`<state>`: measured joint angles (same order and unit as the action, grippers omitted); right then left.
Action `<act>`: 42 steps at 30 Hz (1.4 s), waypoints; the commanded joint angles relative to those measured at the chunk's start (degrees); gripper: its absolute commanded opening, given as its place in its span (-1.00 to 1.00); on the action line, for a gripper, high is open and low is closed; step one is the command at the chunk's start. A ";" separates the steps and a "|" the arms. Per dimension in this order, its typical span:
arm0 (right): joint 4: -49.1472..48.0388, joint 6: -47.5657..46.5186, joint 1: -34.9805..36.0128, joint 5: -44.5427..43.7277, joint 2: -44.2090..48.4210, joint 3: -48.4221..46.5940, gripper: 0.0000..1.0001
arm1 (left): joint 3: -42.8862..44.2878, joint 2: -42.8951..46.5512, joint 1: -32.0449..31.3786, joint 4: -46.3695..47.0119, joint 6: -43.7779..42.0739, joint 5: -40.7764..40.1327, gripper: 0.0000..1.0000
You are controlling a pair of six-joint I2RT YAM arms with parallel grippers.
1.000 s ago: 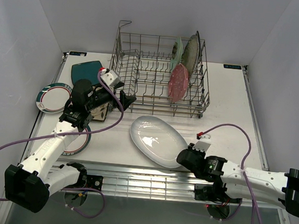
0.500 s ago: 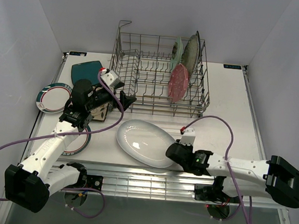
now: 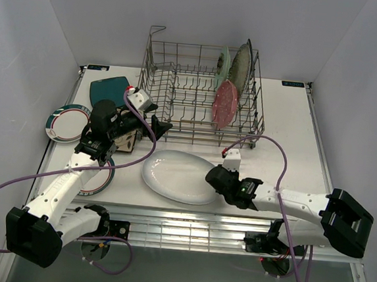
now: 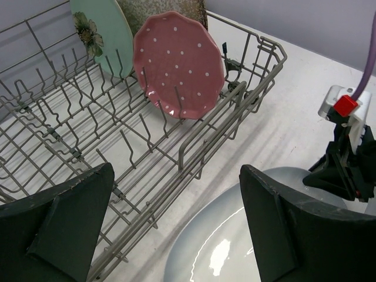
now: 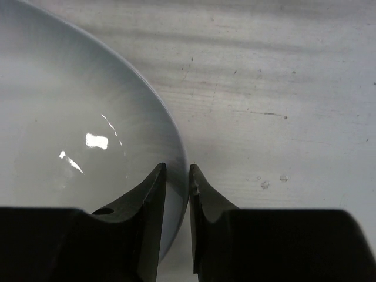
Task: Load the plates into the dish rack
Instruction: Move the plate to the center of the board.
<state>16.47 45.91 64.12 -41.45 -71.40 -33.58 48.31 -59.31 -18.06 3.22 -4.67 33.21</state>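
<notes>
Top external view: your right tool (image 3: 210, 177) reaches in low from the right and pinches the right-hand rim of the white oval plate (image 3: 172, 176). That plate lies flat on the worktop (image 3: 289, 123), just in front of the dish rack (image 3: 154, 92). Right wrist view shows the grip close up: the two fingers (image 5: 147, 205) stand narrow, with the plate's edge caught between them. Your left tool (image 3: 160, 123) hovers at the rack's near left corner, jaws spread wide and holding nothing.

Three plates stand upright at the rack's right end. A pink dotted plate (image 3: 225, 104) is nearest, with a mint green plate (image 3: 224, 63) and a speckled plate (image 3: 241, 63) behind it. A teal square plate (image 3: 108, 89) and a round rimmed plate (image 3: 64, 122) lie on the worktop left of the rack.
</notes>
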 commanded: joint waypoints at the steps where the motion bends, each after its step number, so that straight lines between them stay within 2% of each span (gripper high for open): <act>1: -2.22 -8.72 -4.34 -1.45 0.29 0.18 -0.79 | -0.42 0.78 0.31 -0.41 -0.61 1.77 0.96; 8: -6.00 -13.12 -9.44 0.23 -0.94 0.01 -0.78 | -0.42 0.42 0.31 -0.32 -0.78 2.03 0.96; 13: -7.76 -14.70 -11.64 -1.70 -4.27 -1.66 -0.71 | -0.50 0.25 0.31 -0.59 -1.13 2.65 0.96; 14: -8.20 -15.06 -11.91 -1.53 -4.63 -1.83 -0.61 | -0.42 0.33 0.31 -0.67 -1.13 2.65 0.96; 19: -9.35 -15.76 -13.84 -0.82 -7.61 -2.71 -0.46 | -0.41 0.33 0.31 -0.68 -1.48 2.56 0.96; 23: -9.35 -14.89 -14.28 -0.82 -7.71 -2.37 -0.09 | -0.50 0.60 0.31 -0.76 -1.57 2.65 0.96; 25: -9.35 -14.18 -14.28 -1.00 -6.22 -1.93 0.07 | -0.59 0.77 0.31 -0.85 -2.01 2.74 0.96; 26: -9.35 -14.01 -14.28 -1.35 -5.69 -1.32 0.21 | -0.68 0.95 0.31 -0.76 -2.19 2.74 0.96; 27: -9.26 -13.83 -14.28 -1.53 -4.29 -1.05 0.23 | -0.85 0.95 0.31 -0.68 -2.36 2.74 0.96; 32: -8.82 -12.08 -14.28 -0.31 1.25 1.49 0.31 | -1.21 1.56 0.40 -0.76 -3.50 3.09 0.96; 42: -8.12 -6.01 -14.28 5.59 12.50 6.24 0.34 | -1.29 3.67 0.31 -2.87 -8.34 6.78 0.96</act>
<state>7.75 36.67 50.11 -37.67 -61.28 -28.86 47.33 -58.43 -18.06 1.17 -10.20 37.32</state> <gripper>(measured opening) 0.668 0.979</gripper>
